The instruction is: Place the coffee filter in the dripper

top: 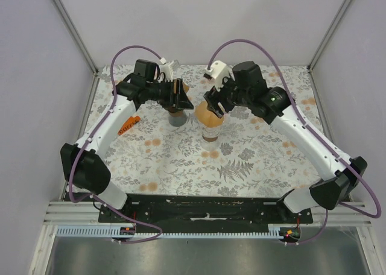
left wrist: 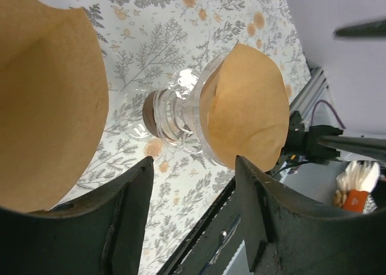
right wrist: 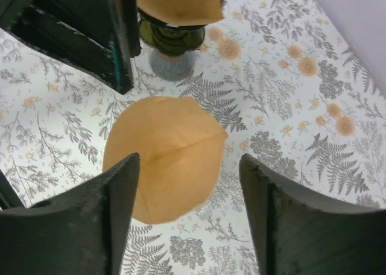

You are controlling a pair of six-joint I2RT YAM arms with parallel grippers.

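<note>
Floral cloth [top: 241, 166] covers the table. The left gripper [left wrist: 193, 166] hangs with jaws apart and empty beside a green holder [right wrist: 172, 37] carrying a spare filter [left wrist: 48, 94]. At the holder's 3 o'clock the coffee filter [right wrist: 163, 160] sits in the glass dripper [left wrist: 181, 109], with the right gripper [right wrist: 188, 163] unclenched above it. Best to lift straight up, clear of the paper's rim.

A robotics lab cell: white panels [top: 199, 22] in an aluminium frame [top: 71, 28] enclose a floral tablecloth [top: 253, 166], with a black base plate [top: 205, 205] and a slotted cable duct [top: 199, 231] along the near edge.

Coffee filter [top: 208, 114] sits in dripper [top: 211, 132], right of stand [top: 177, 120]
</note>
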